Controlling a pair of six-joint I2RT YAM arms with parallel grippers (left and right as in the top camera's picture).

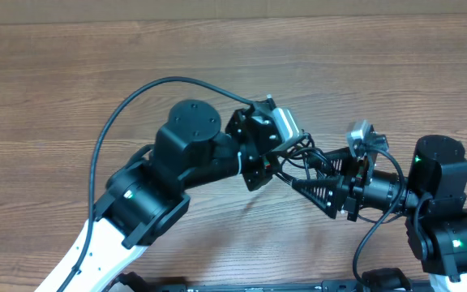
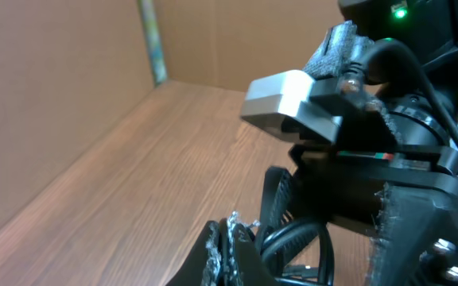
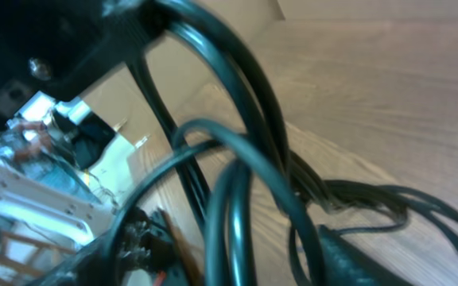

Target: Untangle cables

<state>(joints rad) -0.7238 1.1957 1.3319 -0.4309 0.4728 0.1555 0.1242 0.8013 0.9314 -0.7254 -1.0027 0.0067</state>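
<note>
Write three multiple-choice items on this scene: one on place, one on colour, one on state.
1. Where on the table are the cables?
A. at its left edge
B. at its far edge
C. between the left arm and the right arm

2. What colour are the cables?
A. white
B. black
C. red

3. How do the cables lie?
A. bunched in overlapping loops
B. straight and apart
C. wound on a spool

Key: 1 C, the overhead view shows them where the arms meet; 2 B, they are black in every view; 3 A, loops cross in the right wrist view.
</note>
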